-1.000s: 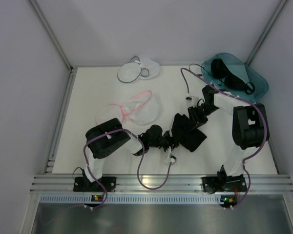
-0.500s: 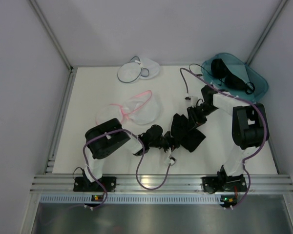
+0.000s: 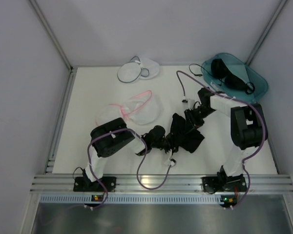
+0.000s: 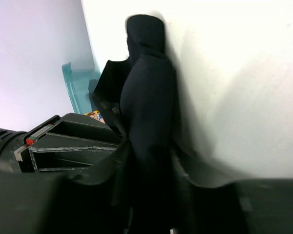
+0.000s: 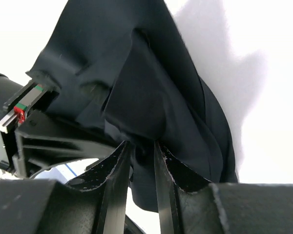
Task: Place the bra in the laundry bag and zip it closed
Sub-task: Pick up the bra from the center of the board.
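The black bra (image 3: 186,132) lies bunched on the white table, right of centre, held between both arms. My left gripper (image 3: 172,140) is shut on its near-left edge; in the left wrist view the dark fabric (image 4: 147,92) rises from between the jaws (image 4: 149,158). My right gripper (image 3: 188,120) is shut on a fold at the bra's far side; in the right wrist view the cloth (image 5: 136,83) is pinched at the gripper (image 5: 142,146). The laundry bag (image 3: 136,71), white mesh with a grey rim, lies apart at the back of the table.
A similar mesh bag with a pink rim (image 3: 135,110) lies left of the bra. A teal plastic bin (image 3: 256,80) with dark garments stands at the back right. White walls close in the table on the left, back and right.
My right gripper has moved left and a little nearer, shifting the bra slightly with its shape about the same. My left arm has shifted slightly right and its gripper has closed on the bra.
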Robot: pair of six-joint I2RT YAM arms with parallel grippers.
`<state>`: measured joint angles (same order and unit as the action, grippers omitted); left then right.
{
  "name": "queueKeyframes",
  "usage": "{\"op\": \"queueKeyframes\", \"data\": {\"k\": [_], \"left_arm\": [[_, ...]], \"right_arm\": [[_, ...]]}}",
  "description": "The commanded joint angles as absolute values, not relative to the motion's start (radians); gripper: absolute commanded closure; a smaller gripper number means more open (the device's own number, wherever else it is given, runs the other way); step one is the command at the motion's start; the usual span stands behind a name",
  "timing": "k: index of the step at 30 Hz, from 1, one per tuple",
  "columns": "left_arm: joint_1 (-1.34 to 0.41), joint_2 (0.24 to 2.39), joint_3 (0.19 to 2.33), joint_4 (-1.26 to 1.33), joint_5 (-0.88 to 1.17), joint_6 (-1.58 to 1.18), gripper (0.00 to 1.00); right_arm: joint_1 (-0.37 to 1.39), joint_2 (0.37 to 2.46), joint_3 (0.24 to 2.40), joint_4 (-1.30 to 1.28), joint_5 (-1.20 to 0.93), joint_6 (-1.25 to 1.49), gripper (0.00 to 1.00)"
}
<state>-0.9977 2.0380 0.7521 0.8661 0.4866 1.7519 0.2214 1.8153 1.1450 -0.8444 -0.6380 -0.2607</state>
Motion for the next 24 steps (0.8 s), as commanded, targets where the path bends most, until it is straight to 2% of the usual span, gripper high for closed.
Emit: {"op": "queueKeyframes", "data": {"k": [1, 3, 4, 5, 7, 10, 14, 17, 20, 24], "left_arm": [[-1.005, 2.043, 0.758, 0.891, 0.532, 1.792, 0.67], [-1.003, 2.034, 0.75, 0.89, 0.526, 1.786, 0.75], [-1.006, 2.026, 0.738, 0.89, 0.52, 1.783, 0.92], [-1.008, 2.016, 0.729, 0.89, 0.519, 1.775, 1.0], [-1.009, 1.961, 0.686, 0.888, 0.518, 1.75, 1.0], [-1.009, 1.859, 0.626, 0.839, 0.515, 1.73, 1.0], [-1.019, 1.698, 0.572, 0.729, 0.483, 1.613, 1.0], [-1.038, 1.541, 0.572, 0.628, 0.437, 1.511, 1.0], [-1.058, 1.38, 0.65, 0.396, 0.402, 1.282, 1.0], [-1.065, 1.266, 0.827, 0.119, 0.303, 1.068, 1.0]], "right_arm": [[0.245, 1.798, 1.152, -0.83, -0.68, -0.255, 0.73], [0.245, 1.787, 1.169, -0.842, -0.681, -0.256, 0.71], [0.244, 1.779, 1.193, -0.847, -0.681, -0.259, 0.69], [0.245, 1.766, 1.212, -0.862, -0.681, -0.262, 0.63], [0.242, 1.747, 1.277, -0.87, -0.661, -0.265, 0.55], [0.232, 1.703, 1.379, -0.876, -0.643, -0.255, 0.33], [0.204, 1.697, 1.506, -0.884, -0.617, -0.233, 0.14], [0.183, 1.712, 1.589, -0.894, -0.598, -0.235, 0.11], [0.166, 1.745, 1.658, -0.896, -0.589, -0.221, 0.1], [0.16, 1.802, 1.77, -0.899, -0.6, -0.186, 0.1]]}}
